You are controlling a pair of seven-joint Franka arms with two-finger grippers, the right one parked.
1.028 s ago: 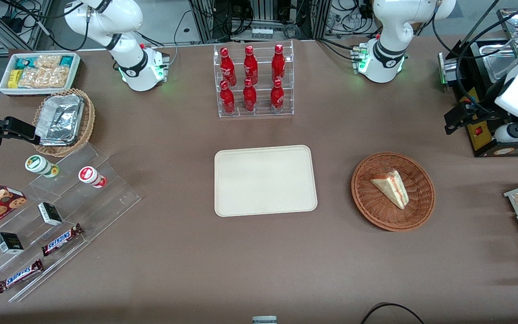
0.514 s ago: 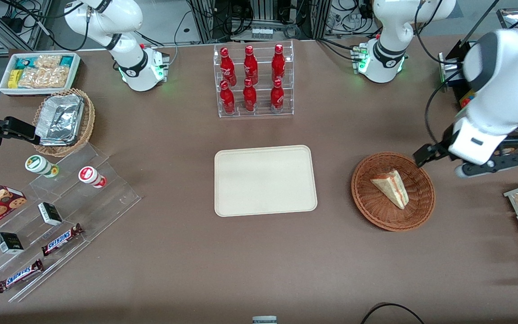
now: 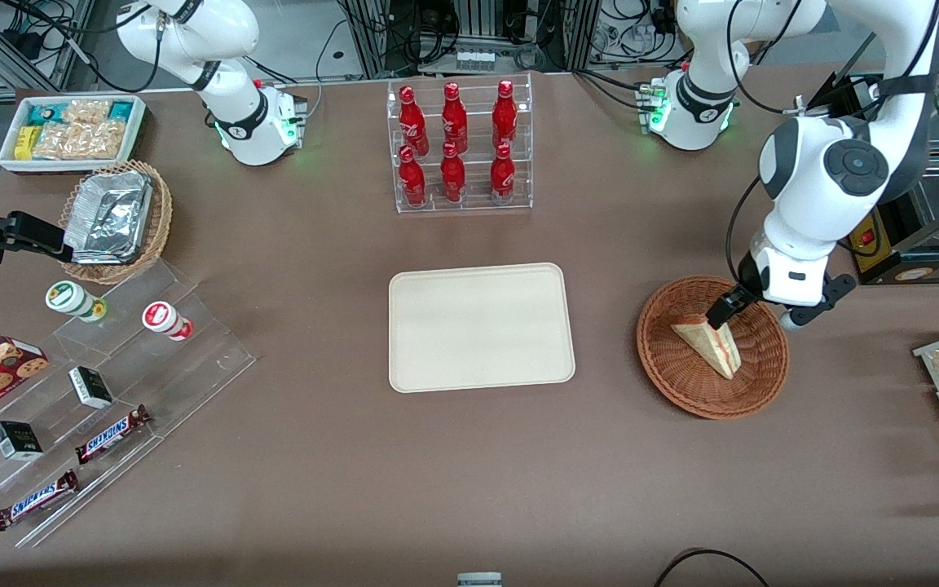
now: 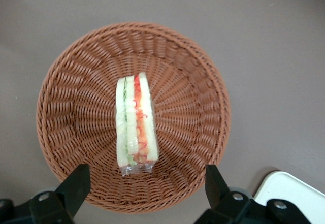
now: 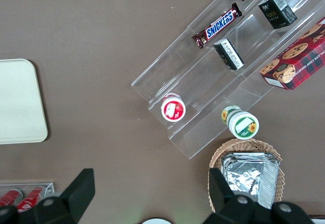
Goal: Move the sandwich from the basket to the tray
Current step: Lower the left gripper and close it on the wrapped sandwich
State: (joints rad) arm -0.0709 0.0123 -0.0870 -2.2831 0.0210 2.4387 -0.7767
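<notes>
From my remote station, I see the left arm's gripper (image 3: 729,314) hanging over the reddish-brown basket (image 3: 673,383), its fingers (image 4: 76,184) spread wide apart and closed on nothing. The sandwich (image 3: 710,342) lies in the middle of the basket (red and green filling visible along its edge in the wrist view), its upper corner just under the gripper in the front view. The cream tray (image 3: 481,327) sits bare on the brown table (image 3: 437,473), beside the basket toward the parked arm's end.
</notes>
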